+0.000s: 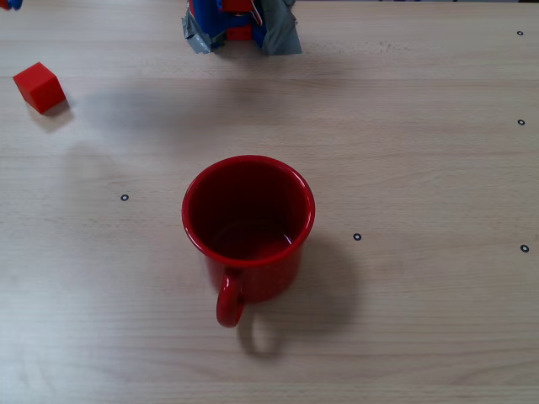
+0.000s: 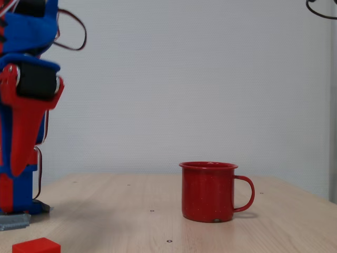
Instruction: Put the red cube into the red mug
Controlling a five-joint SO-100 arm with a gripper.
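Resting apart on table: red cube point(image 1: 39, 87), upright red mug point(image 1: 248, 227); jaws' state unclear.

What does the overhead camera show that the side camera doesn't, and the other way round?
Only the overhead fixed view shows the red mug's empty red inside.

Only the side fixed view shows the arm upright with its red pincer pointing down, raised above the table, plus the white wall.

Both show the mug upright, handle visible, and the red cube lying apart from it on the wood.
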